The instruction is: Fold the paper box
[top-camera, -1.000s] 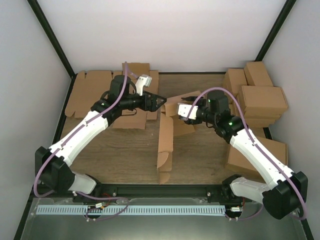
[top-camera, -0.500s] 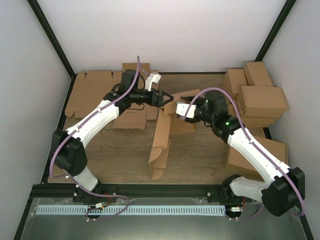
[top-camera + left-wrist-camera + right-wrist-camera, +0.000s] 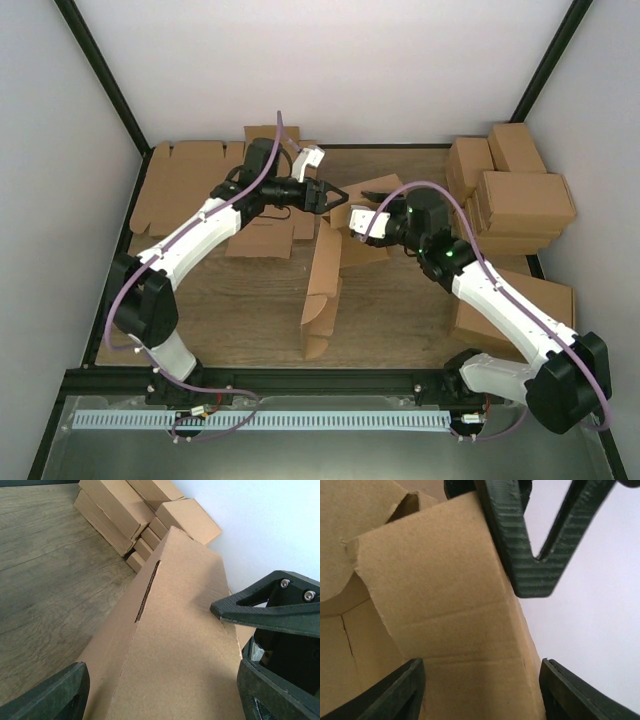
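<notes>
The paper box (image 3: 325, 280) is a brown cardboard mailer standing partly folded on the table's middle, its long panel running from the near edge up to the far centre. My left gripper (image 3: 335, 194) is at its far end, and in the left wrist view the wide panel (image 3: 175, 645) lies between its spread jaws (image 3: 160, 674). My right gripper (image 3: 352, 222) faces it from the right. A creased flap (image 3: 445, 605) lies between its open jaws (image 3: 482, 672). The left gripper's fingers (image 3: 517, 545) show just above.
A stack of flat notched cardboard sheets (image 3: 195, 185) lies at the back left. Several closed cartons (image 3: 510, 190) are piled at the back right, also seen in the left wrist view (image 3: 135, 510). Another carton (image 3: 520, 305) sits under the right arm. White walls surround the table.
The left gripper has moved right and farther back onto the box's far end, its jaws narrowing a little. The box's near end has swung slightly left. The right gripper has shifted slightly.
</notes>
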Motion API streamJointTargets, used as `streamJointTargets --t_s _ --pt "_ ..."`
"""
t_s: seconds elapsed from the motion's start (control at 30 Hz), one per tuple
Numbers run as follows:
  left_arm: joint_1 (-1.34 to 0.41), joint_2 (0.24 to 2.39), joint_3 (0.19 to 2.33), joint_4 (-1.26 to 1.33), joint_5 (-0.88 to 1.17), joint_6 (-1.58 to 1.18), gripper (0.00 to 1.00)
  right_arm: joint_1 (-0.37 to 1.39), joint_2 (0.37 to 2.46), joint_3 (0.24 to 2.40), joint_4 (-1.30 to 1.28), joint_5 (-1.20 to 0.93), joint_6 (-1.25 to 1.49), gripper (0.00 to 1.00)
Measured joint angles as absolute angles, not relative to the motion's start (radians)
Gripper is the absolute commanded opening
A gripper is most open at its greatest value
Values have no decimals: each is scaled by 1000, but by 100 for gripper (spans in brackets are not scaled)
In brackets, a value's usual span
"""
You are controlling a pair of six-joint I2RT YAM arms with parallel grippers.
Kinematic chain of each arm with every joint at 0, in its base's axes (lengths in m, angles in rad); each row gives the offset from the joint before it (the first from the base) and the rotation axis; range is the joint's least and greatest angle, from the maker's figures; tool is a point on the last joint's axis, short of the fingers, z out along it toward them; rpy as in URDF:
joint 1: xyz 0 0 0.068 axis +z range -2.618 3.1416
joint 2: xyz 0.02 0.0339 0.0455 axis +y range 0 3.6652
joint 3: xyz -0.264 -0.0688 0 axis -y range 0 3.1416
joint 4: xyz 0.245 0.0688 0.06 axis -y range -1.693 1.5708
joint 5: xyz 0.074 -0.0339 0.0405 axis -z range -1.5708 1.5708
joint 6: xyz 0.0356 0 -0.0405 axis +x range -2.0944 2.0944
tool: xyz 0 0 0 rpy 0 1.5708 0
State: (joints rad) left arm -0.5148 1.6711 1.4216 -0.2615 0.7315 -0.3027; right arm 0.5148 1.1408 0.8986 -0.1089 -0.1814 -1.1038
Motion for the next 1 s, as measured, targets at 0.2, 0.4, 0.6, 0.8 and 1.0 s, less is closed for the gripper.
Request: streamJointTargets --t_s 0.2,0.4,0.6,0.8,1.0 --pt "-514 1675 1422 -256 739 -302 82 543 1155 894 -102 -171 -1101 70" --pt "-509 1674 1422 -256 738 -294 81 543 1175 915 -110 -186 -1065 70" --pt "-505 1674 1422 -257 737 -285 78 543 1194 938 -126 -198 -1028 70" --pt "-503 1674 1421 -256 735 -284 78 543 1198 942 -115 -194 -1002 61" --pt "-501 1674 1419 -249 740 -285 79 559 1192 918 -65 -156 -997 62"
